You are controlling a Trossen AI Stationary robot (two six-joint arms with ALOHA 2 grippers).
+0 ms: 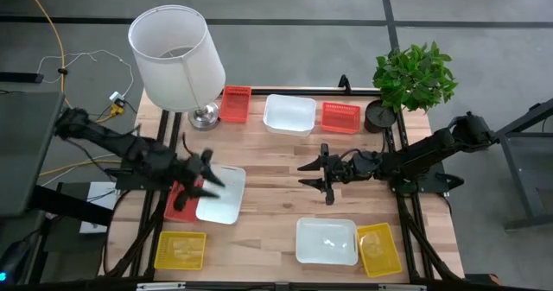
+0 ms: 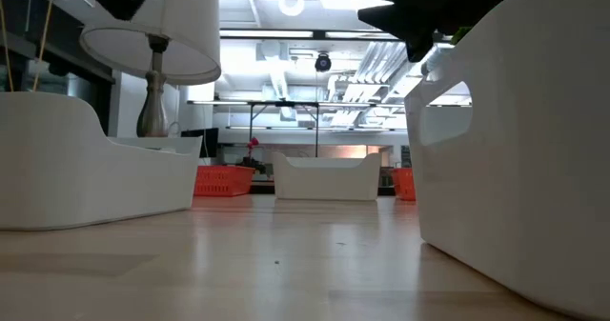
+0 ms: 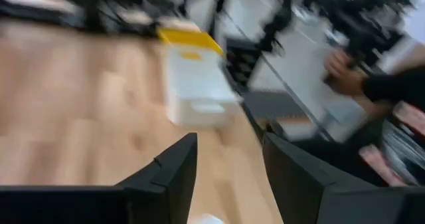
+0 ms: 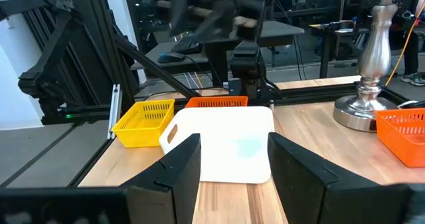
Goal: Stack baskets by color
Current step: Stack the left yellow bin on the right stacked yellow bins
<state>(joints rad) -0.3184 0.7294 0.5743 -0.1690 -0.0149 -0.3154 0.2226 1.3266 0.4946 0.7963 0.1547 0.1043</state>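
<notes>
No same-colour stack is visible. One white basket (image 1: pixel 221 195) lies beside a red basket (image 1: pixel 180 204) near the left gripper (image 1: pixel 207 177), fingers spread, empty. The other baskets lie scattered. The right gripper (image 1: pixel 316 175) hovers mid-table, fingers spread, empty.

Bare tabletop (image 1: pixel 268 174) open mid-table, between white basket (image 1: pixel 221 194) at left and right gripper (image 1: pixel 316 175). Far edge crowded: lamp (image 1: pixel 177 60), red baskets (image 1: pixel 235 104), plant (image 1: pixel 413 78). Near edge blocked by white basket (image 1: pixel 327 241) beside yellow basket (image 1: pixel 378 249).
</notes>
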